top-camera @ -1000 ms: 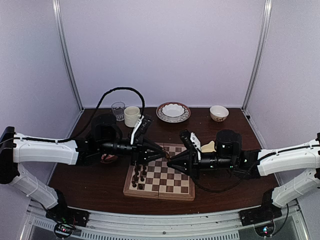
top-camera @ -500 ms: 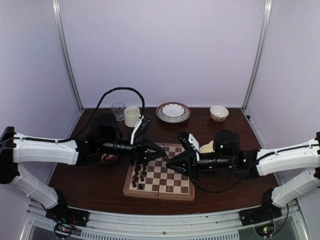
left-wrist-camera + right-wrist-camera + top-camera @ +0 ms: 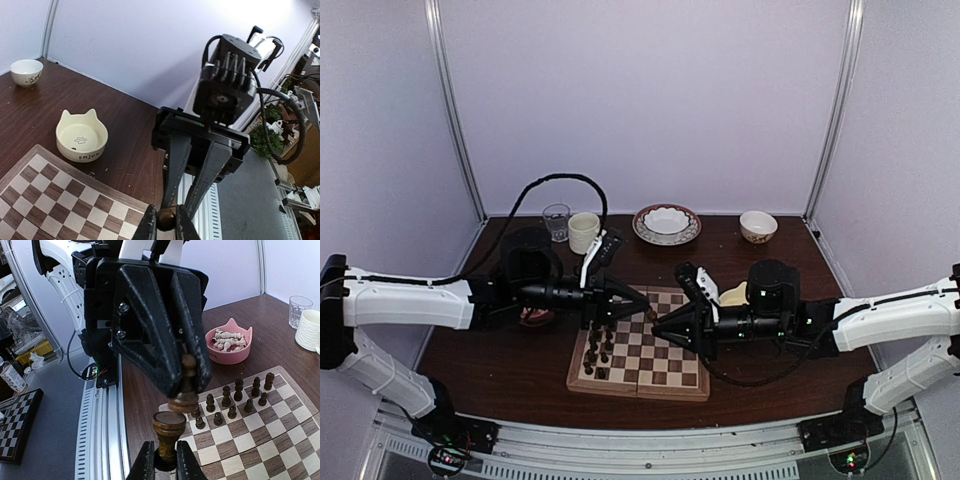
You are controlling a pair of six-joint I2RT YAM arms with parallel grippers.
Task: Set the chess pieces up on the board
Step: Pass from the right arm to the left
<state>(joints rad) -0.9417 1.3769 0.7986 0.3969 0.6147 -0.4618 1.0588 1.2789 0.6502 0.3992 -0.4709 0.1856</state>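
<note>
Over the near edge of the board, mid-surface: left pincer and right pincer tip to tip, each clamped on one dark turned piece. The left has the slim piece and the right the broad-topped piece; contact between them unclear. Board chequered tan and brown. Dark pieces: two rows at its left end. Pink bowl of cream pieces: mostly hidden under the left arm from above.

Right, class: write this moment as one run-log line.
left gripper: shut on dark piece | right gripper: shut on second dark piece | place: tips close together above board near edge | left columns: set pieces
</note>
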